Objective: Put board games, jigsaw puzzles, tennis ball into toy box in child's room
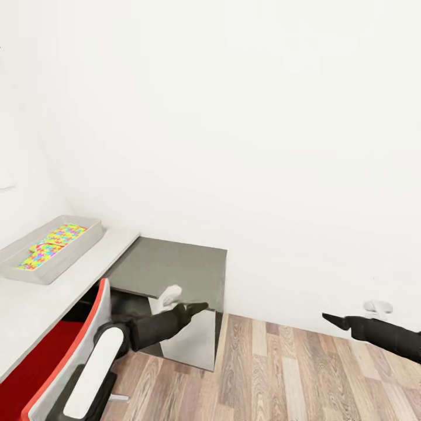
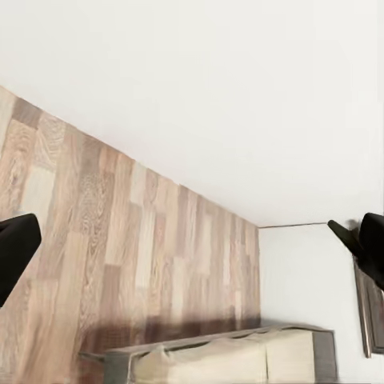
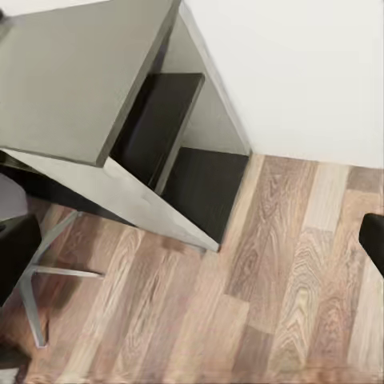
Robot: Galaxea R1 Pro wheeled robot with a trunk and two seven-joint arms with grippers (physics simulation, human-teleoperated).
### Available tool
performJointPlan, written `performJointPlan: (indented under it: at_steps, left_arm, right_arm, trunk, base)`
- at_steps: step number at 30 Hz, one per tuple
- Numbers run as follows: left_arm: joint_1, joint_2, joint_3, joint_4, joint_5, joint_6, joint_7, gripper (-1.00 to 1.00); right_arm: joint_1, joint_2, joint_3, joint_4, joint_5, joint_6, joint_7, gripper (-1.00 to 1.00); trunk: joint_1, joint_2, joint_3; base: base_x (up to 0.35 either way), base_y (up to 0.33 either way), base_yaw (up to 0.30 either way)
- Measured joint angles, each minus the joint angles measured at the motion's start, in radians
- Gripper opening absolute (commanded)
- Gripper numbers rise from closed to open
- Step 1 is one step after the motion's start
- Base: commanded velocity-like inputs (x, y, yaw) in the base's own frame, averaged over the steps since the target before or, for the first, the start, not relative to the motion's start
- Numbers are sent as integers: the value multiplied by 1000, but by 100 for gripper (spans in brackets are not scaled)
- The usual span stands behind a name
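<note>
The light-grey toy box (image 1: 88,233) rests on the pale top of the table (image 1: 35,304) at the left. Bright multicoloured jigsaw puzzles (image 1: 51,242) lie flat inside it. The board games and the tennis ball are out of view. My left gripper (image 1: 197,307) hangs in front of the table's dark grey lower section (image 1: 169,266). In the left wrist view the left gripper (image 2: 192,248) is open and empty, aimed at the floor and the bed (image 2: 232,358). My right gripper (image 1: 332,318) hovers over the floor; the right wrist view shows the right gripper (image 3: 192,248) open and empty.
A red chair (image 1: 52,362) with a white-grey backrest stands at the lower left, tucked against the table. A white wall rises close behind the table. Wood plank floor (image 1: 292,374) spreads to the right. A dark-framed wall picture (image 2: 370,316) hangs near the bed.
</note>
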Motion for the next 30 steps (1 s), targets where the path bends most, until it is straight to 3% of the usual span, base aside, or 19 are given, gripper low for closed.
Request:
performJointPlan:
  at_steps: [2, 6, 7, 10, 13, 14, 18, 19, 21, 22, 24, 27, 28, 30]
  left_arm:
    - [69, 5, -1, 1, -31, -15, -1, 100]
    - [145, 24, 1, 11, -66, -24, 2, 100]
    - [175, 36, -2, 35, -98, -26, 3, 100]
    - [216, 49, -4, 129, -161, -30, 3, 100]
    - [229, 50, -6, 245, -219, -39, 1, 100]
    - [234, 49, -7, 322, -264, -58, -1, 100]
    - [239, 51, -7, 488, -351, -125, -7, 100]
    - [240, 53, -5, 559, -394, -160, -8, 100]
    - [239, 55, -3, 636, -436, -200, -8, 100]
    - [238, 61, -1, 712, -483, -249, -9, 100]
    - [236, 66, 0, 815, -530, -323, -10, 100]
    - [235, 69, 5, 923, -552, -414, -12, 100]
    - [235, 70, 8, 997, -560, -481, -12, 100]
    - [235, 71, 9, 1078, -563, -543, -12, 100]
  right_arm:
    - [36, 30, 3, 61, 38, -50, -38, 100]
    - [59, 87, 27, 231, 103, -151, -118, 100]
    - [64, 110, 48, 335, 143, -215, -172, 100]
    - [70, 139, 82, 544, 194, -339, -284, 100]
    - [72, 153, 94, 679, 213, -433, -385, 100]
    - [73, 160, 98, 759, 220, -488, -457, 100]
    - [72, 168, 105, 931, 225, -587, -600, 100]
    - [71, 171, 107, 1017, 227, -640, -667, 100]
    - [69, 173, 110, 1108, 227, -705, -734, 100]
    - [69, 176, 110, 1194, 231, -798, -796, 100]
    - [69, 178, 110, 1295, 233, -931, -865, 100]
    - [73, 174, 109, 1363, 232, -1032, -905, 100]
    - [77, 170, 109, 1404, 232, -1070, -920, 100]
    - [83, 168, 109, 1440, 231, -1095, -930, 100]
  trunk:
    - [0, 0, 0]
    - [0, 0, 0]
    - [0, 0, 0]
    - [0, 0, 0]
    - [0, 0, 0]
    - [0, 0, 0]
    - [0, 0, 0]
    - [0, 0, 0]
    - [0, 0, 0]
    - [0, 0, 0]
    - [0, 0, 0]
    - [0, 0, 0]
    - [0, 0, 0]
    - [0, 0, 0]
  base:
    - [-59, -22, 0]
    - [-30, -11, 0]
    - [-14, -5, 0]
    - [-7, -3, 0]
    - [-3, -1, 0]
    - [-2, -1, 0]
    - [-1, 0, 0]
    - [0, 0, 0]
    - [0, 0, 0]
    - [0, 0, 0]
    - [0, 0, 0]
    - [0, 0, 0]
    - [0, 0, 0]
    - [0, 0, 0]
